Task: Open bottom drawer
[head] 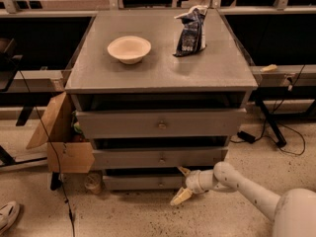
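Note:
The bottom drawer (133, 182) is the slimmest grey front, lowest of three in the grey cabinet, just above the floor. Its small knob (160, 183) sits at the centre of the front. My gripper (177, 185) is low by the floor at the right end of that front, just right of the knob. It is open, with one pale finger (183, 171) up against the drawer's top edge and the other (179, 196) angled down toward the floor. It holds nothing. The white arm reaches in from the lower right.
The mid drawer (160, 158) and top drawer (160, 124) sit above. A bowl (129, 49) and a dark snack bag (191, 32) stand on the cabinet top (158, 73). A cardboard box (61, 139) leans at the left. Cables lie at the right (276, 132).

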`<state>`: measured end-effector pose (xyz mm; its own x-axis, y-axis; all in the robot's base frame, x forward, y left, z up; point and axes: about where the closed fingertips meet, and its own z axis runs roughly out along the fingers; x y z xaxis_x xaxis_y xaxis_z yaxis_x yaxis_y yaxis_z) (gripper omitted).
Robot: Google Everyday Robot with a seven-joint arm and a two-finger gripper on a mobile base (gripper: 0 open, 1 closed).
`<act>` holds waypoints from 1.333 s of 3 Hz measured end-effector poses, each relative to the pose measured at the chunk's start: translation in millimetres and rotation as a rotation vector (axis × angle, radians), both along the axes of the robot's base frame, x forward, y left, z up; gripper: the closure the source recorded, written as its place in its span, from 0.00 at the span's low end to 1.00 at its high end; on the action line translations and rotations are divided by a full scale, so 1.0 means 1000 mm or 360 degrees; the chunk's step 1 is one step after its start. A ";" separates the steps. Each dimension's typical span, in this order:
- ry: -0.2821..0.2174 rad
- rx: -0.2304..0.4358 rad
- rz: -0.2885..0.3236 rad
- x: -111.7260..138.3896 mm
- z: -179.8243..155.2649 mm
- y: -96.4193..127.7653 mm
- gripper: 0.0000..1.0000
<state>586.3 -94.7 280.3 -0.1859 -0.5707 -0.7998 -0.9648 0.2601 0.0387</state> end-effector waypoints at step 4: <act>0.0063 -0.0100 -0.0069 0.026 -0.016 0.018 0.00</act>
